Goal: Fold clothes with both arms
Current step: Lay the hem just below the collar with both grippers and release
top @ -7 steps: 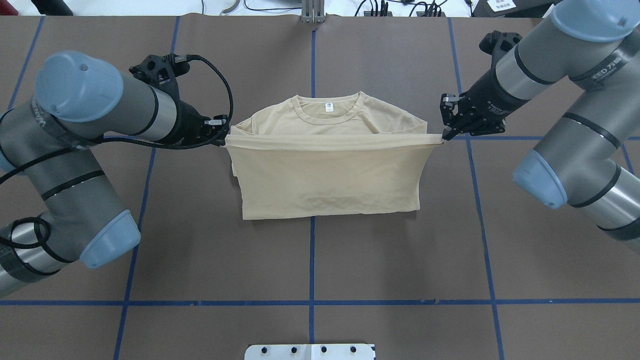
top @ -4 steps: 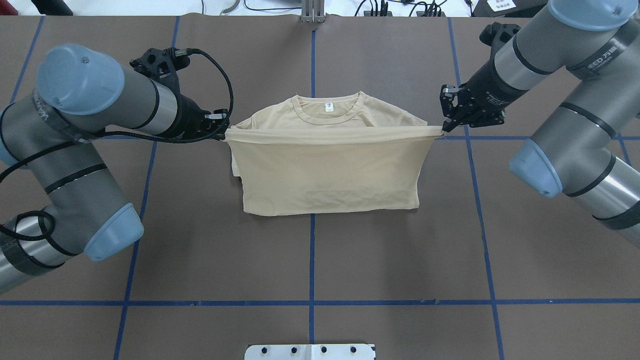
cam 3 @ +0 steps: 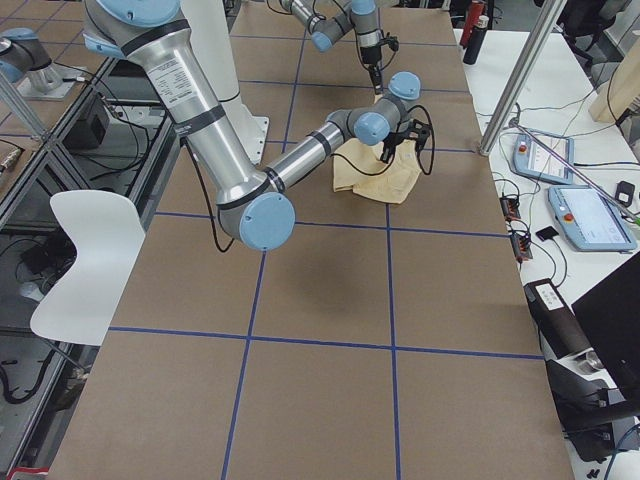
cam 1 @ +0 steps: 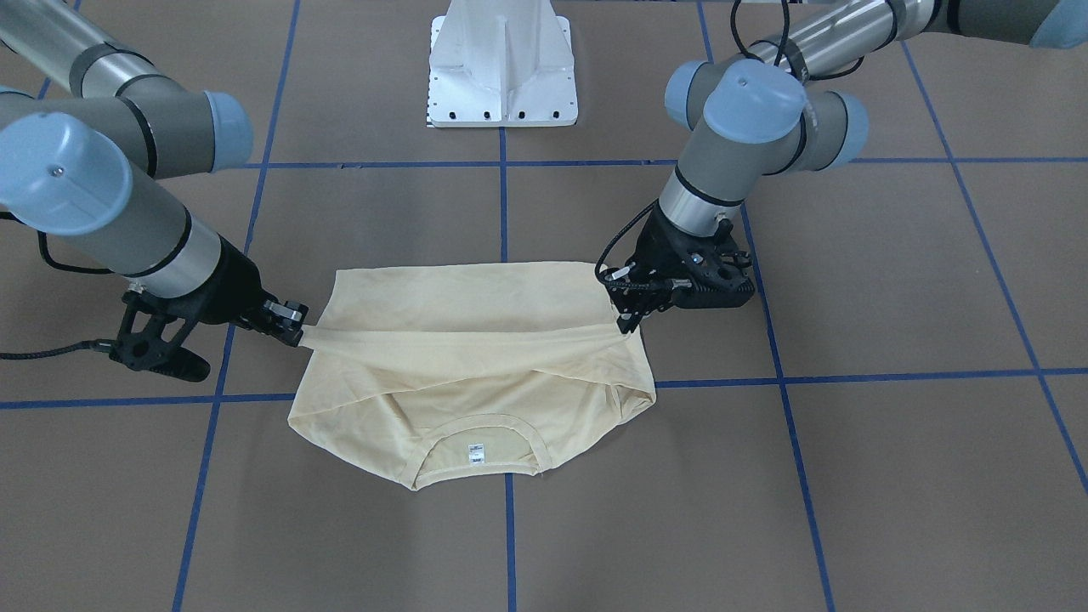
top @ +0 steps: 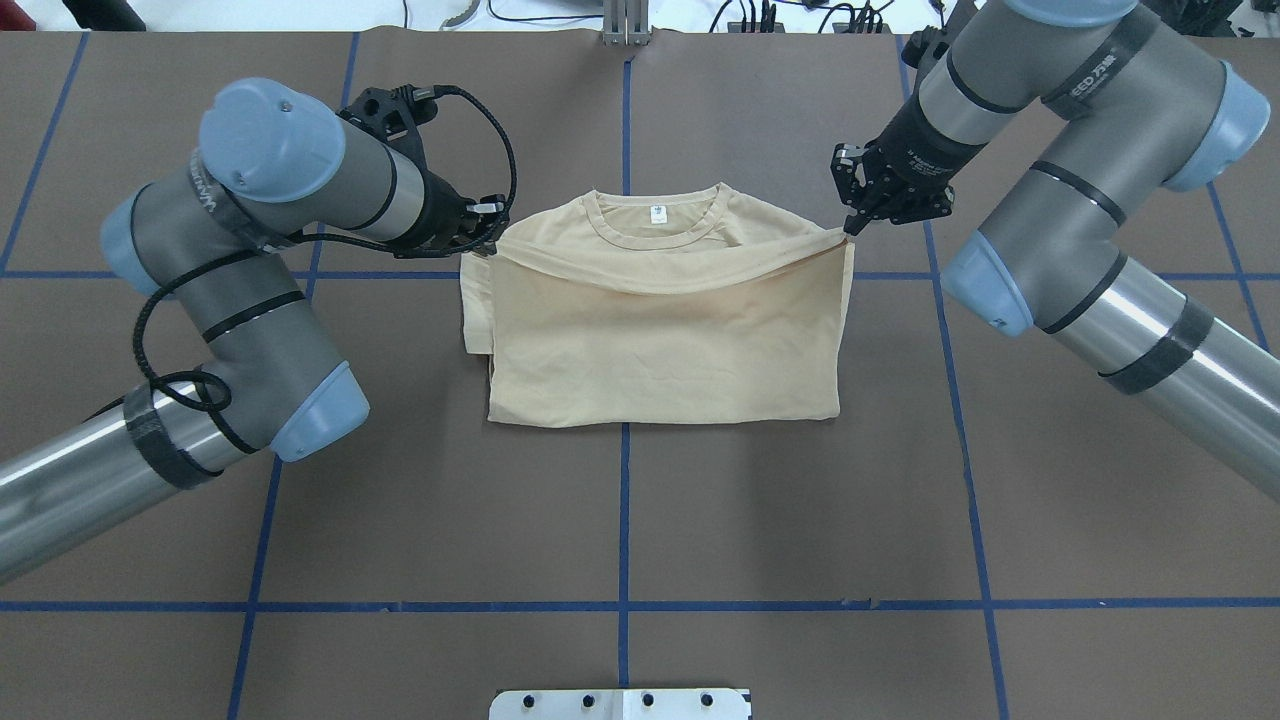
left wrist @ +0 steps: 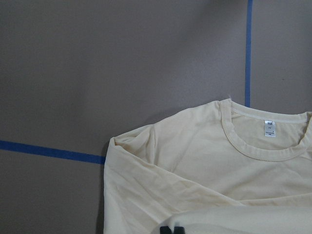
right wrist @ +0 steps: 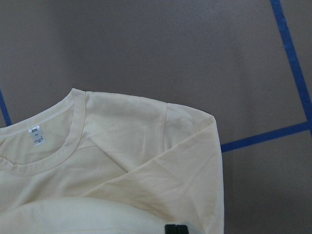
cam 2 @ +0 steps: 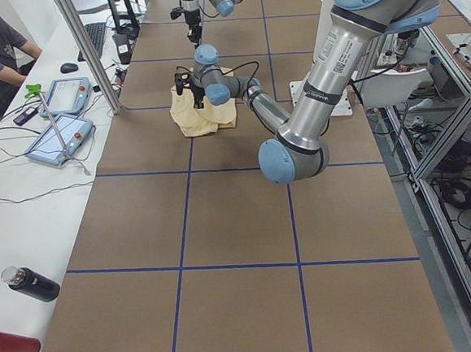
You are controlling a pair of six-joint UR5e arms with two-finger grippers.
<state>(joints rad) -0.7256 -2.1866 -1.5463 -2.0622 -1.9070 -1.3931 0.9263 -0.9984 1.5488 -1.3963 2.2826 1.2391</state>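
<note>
- Left gripper (top: 488, 240) and right gripper (top: 848, 228): both closed on the shirt (top: 660, 340), at the corners of its hem (top: 650, 287).
- Seen from the wrist cameras: black fingertips (left wrist: 165, 230) at the bottom edge, against cream cloth.
- Moved since a second ago: both carried farther from the robot and closer together, no longer stretching the hem taut; now slack, sagging in the middle.
- Nearest the robot, flat on the table (top: 400, 520): the fold edge (top: 660, 420), unmoved.
- Beyond it, the folded-over layer (top: 750, 350), now reaching farther over the chest and leaving most of both shoulders bare.
- Farthest: collar (top: 655, 238) and label (top: 658, 213), still bare, in place as before, just beyond the hem.
</note>
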